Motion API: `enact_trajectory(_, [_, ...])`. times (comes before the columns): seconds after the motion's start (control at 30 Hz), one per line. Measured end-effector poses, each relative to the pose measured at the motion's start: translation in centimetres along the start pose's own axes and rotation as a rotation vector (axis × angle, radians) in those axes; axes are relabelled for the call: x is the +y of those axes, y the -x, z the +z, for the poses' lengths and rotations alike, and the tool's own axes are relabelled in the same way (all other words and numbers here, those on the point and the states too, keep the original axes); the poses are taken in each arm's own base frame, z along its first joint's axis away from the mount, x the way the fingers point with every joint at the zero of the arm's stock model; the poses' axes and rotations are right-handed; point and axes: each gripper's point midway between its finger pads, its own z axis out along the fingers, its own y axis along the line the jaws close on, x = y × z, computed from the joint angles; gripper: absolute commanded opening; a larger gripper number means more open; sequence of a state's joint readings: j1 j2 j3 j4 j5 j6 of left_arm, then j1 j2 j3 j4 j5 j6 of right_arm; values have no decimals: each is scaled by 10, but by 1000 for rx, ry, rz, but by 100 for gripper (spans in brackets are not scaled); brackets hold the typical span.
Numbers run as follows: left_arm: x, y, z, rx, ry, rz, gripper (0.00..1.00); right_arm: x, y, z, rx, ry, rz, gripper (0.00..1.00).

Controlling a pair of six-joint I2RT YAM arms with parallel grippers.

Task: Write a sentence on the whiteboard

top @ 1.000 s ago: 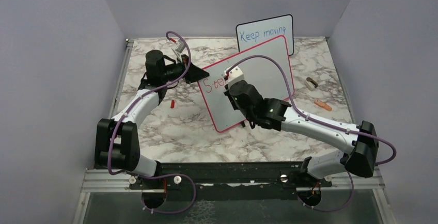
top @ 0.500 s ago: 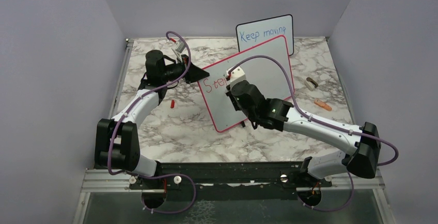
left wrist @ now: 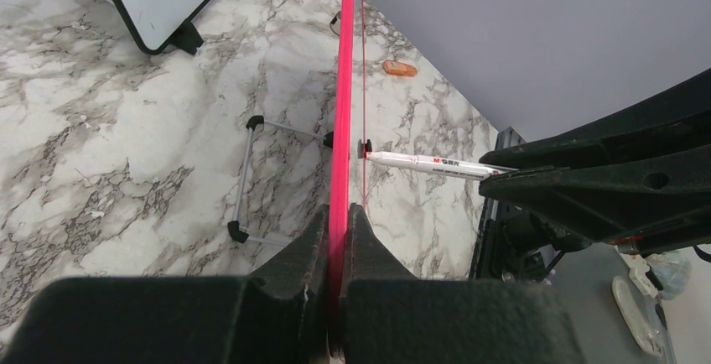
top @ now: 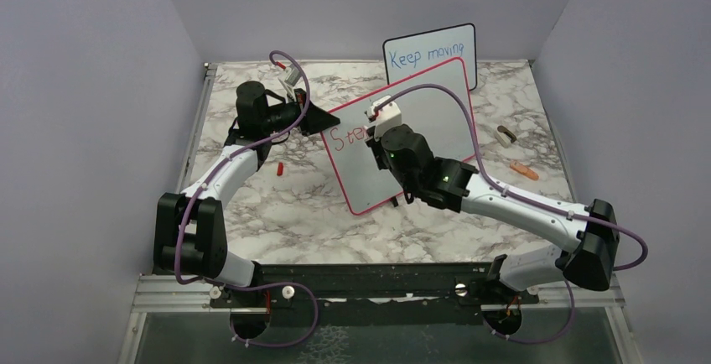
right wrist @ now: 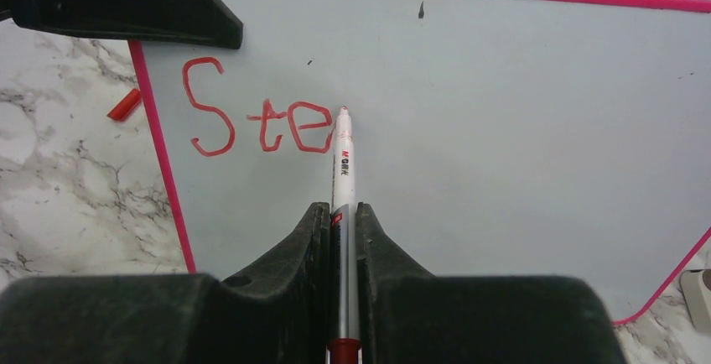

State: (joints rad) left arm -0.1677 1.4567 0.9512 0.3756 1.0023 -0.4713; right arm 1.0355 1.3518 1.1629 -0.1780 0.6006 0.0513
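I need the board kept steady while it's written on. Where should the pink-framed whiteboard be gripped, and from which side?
Take the whiteboard by its left frame edge, coming in sideways from the left with jaws astride the thin rim, as the left gripper does. That leaves the tilted face free for the marker.

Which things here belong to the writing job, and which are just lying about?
In use: pink-framed whiteboard, clamped at its edge by the left end effector; marker in the right end effector; red letters "Ste".
Lying about: small black-framed board with blue writing; small red piece; orange piece; brown-and-white object.
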Motion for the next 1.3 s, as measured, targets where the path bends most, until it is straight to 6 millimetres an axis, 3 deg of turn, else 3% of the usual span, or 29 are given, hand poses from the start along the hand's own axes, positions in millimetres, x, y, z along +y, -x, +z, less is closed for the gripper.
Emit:
enact_trajectory(0.6, [1, 0, 0, 1, 3, -2, 0, -7, -3, 12, 4, -28, -2, 0])
enact_trajectory(1.3, [1, 0, 0, 1, 3, -2, 0, -14, -12, 9, 37, -48, 31, 0])
